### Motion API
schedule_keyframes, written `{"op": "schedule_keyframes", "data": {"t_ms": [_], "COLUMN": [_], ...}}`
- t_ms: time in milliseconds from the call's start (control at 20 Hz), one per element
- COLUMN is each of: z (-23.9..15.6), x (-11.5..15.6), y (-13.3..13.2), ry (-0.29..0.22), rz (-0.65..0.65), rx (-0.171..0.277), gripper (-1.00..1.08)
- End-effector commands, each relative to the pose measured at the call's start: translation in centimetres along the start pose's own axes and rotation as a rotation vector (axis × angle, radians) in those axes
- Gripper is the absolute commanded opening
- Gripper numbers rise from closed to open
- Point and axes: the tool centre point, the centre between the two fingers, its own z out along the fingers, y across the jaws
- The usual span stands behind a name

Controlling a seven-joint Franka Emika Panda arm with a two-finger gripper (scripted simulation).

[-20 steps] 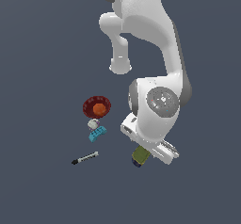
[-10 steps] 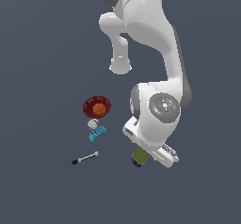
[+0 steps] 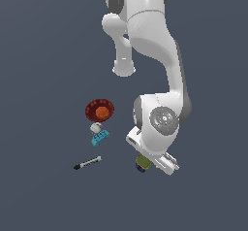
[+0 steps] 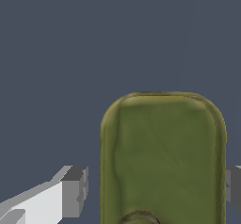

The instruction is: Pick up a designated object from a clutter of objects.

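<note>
The olive-green tin (image 4: 162, 157) lies flat on the grey floor, with a rounded rectangular top. My gripper (image 4: 155, 191) is open and straddles it. One fingertip (image 4: 75, 190) stands a small gap from one long side, and the other fingertip (image 4: 233, 190) is close to the opposite side. In the exterior view the tin (image 3: 142, 163) peeks out under my white hand (image 3: 152, 152), which hides the fingers. The rest of the clutter lies to the exterior view's left of the tin. The green cup is not in view.
A dark red bowl (image 3: 93, 107) holds an orange ball (image 3: 101, 112). Below it lie a white lump (image 3: 96, 127), a light-blue brick (image 3: 100, 138) and a black-and-white marker (image 3: 87, 163). The arm's base (image 3: 124, 69) stands behind.
The wrist and hand have sunk slightly lower over the tin. The tin and the other objects have not moved.
</note>
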Motion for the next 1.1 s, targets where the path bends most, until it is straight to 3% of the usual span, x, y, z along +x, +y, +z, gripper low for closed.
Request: {"op": "schedule_keyframes", "data": {"t_ms": [0,250,300,1050], "z": [0.88,1.08,1.08,0.58], "x": [0.03,0.11,0.11,0.26], "y": [-0.01,-0.12,-0.12,0.34], "ry": [0.001,0.001,0.001,0.0], "rz": [0.001,0.001,0.001,0.001], "rx": [0.001,0.001,0.001,0.001], "gripper": [1.0,1.0,-1.0,-1.0]}}
